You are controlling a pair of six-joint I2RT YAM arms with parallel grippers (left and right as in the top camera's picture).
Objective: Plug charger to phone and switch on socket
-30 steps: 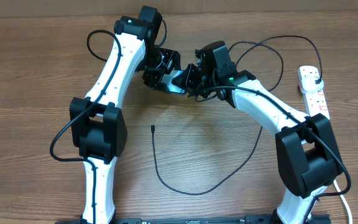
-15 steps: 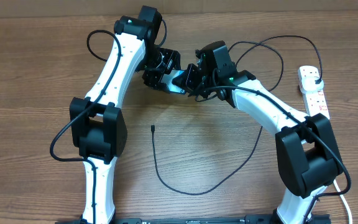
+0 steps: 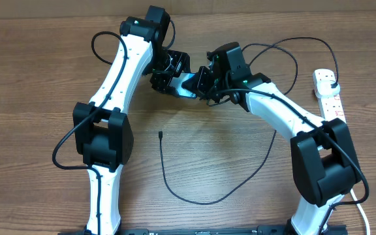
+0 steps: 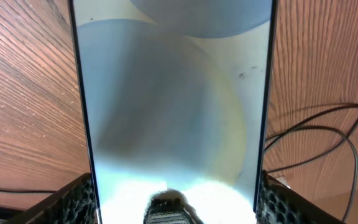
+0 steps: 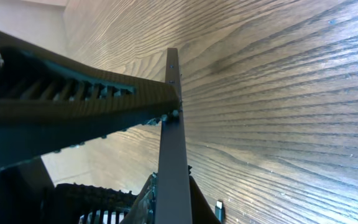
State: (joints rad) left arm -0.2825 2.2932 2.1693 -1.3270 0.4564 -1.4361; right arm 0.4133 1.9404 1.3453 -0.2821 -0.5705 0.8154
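Observation:
The phone (image 3: 188,83), with its light blue screen, is held above the table at the back centre, between both grippers. My left gripper (image 3: 170,75) holds its long edges. In the left wrist view the phone screen (image 4: 173,93) fills the frame between the finger pads (image 4: 176,202). My right gripper (image 3: 205,81) grips the phone's other end. The right wrist view shows the phone edge-on (image 5: 170,149) between the fingers (image 5: 168,186). The charger cable (image 3: 194,201) lies loose on the table. Its connector tip (image 3: 160,135) is free and also shows in the right wrist view (image 5: 219,208). Its plug (image 3: 332,83) sits in the socket strip (image 3: 330,101).
The charger cable loops along the back right of the table (image 3: 292,46) and across the front middle. The white socket strip lies along the right edge, with its cord running to the front right corner (image 3: 361,207).
My right gripper and wrist have shifted very slightly towards the back. The phone, left gripper and cable stay where they were.

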